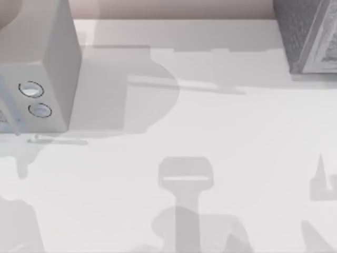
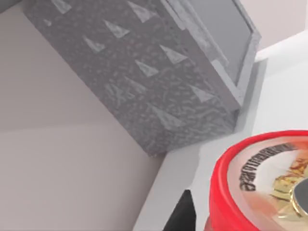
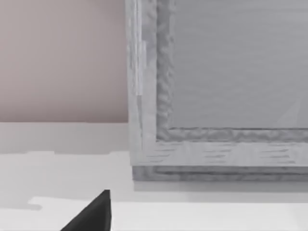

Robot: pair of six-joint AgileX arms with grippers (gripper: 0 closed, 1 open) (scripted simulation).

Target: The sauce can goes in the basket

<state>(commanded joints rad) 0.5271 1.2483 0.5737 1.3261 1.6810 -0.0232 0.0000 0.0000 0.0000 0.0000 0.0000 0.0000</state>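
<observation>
The sauce can sits very close in the left wrist view: a red rim around a yellow-orange printed end. My left gripper is shut on it, and one black fingertip shows against its side. In the top view a bulky grey box stands at the far left, and the can is out of view. The basket is a grey textured box at the table's back right corner, and the left wrist view shows its outer wall. A dark fingertip of my right gripper shows just in front of the basket's rim.
The white table carries only arm shadows across its middle and front. A pinkish wall runs behind the back edge, right behind the basket.
</observation>
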